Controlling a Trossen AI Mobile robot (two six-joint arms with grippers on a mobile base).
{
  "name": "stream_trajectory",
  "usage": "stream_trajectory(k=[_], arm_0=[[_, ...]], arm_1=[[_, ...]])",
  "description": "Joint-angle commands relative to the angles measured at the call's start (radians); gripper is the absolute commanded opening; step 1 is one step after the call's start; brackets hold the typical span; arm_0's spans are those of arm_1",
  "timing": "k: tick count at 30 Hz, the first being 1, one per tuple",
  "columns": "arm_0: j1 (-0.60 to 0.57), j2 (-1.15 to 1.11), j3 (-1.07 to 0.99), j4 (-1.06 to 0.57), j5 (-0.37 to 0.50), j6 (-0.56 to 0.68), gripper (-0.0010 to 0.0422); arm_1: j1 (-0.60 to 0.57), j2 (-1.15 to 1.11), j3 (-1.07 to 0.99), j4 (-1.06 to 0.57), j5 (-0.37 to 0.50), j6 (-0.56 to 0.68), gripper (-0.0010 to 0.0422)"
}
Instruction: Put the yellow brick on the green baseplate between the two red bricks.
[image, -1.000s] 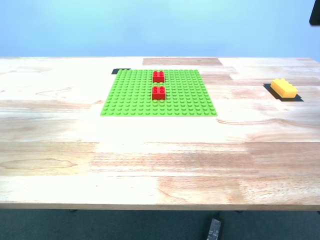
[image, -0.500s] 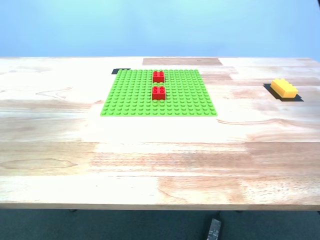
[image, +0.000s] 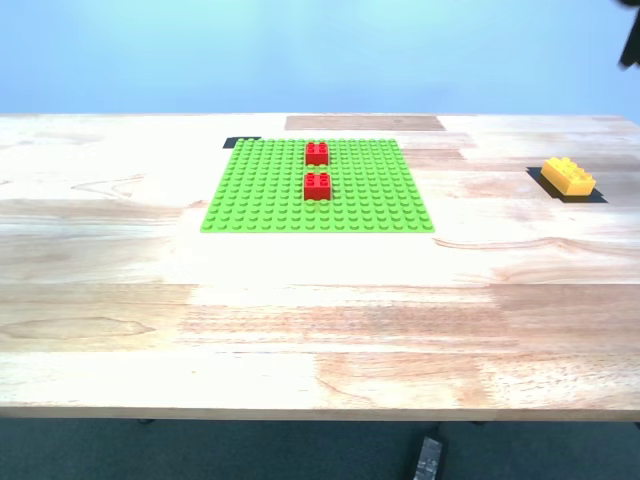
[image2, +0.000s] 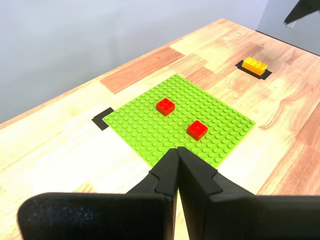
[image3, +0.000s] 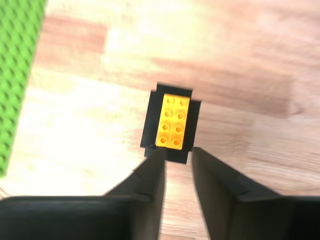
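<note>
- The yellow brick (image3: 172, 121) lies flat on a black marker patch (image3: 195, 131) on the wooden table (image: 320, 330), near the exterior view's right edge and well apart from the green baseplate (image: 260, 200). It is ungripped.
- The two red bricks (image: 317, 169) stand on the baseplate in one line, with a narrow strip of studs bare between them.
- Risk: you may find that gap tight for the longer brick; a skewed approach could knock a red brick or leave the yellow one unseated.
- Risk: if the jaws close off-centre, the brick could twist on its patch.
- My second gripper (image3: 176, 155) hovers above the brick, pointing down, jaws parted a little and empty.
- My first gripper (image2: 177, 152) hangs back beside the baseplate, jaws pressed together, holding nothing.
</note>
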Motion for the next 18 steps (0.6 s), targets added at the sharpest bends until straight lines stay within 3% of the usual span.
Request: stream_trajectory(k=[1, 4, 7, 18], arm_0=[[0.0, 0.0, 0.0, -0.001, -0.002, -0.001, 0.0], [0.0, -0.002, 0.0, -0.001, 0.001, -0.002, 0.0], [0.0, -0.002, 0.0, -0.001, 0.001, -0.002, 0.0], [0.0, -0.002, 0.0, 0.0, 0.0, -0.001, 0.0]], arm_1=[[0.0, 0.068, 0.008, 0.005, 0.001, -0.016, 0.016], [-0.005, 0.124, 0.016, 0.006, 0.006, -0.017, 0.0215], [-0.018, 0.177, 0.032, 0.01, 0.002, -0.016, 0.0242], [-0.005, 0.332, 0.072, 0.056, -0.002, 0.025, 0.0244]])
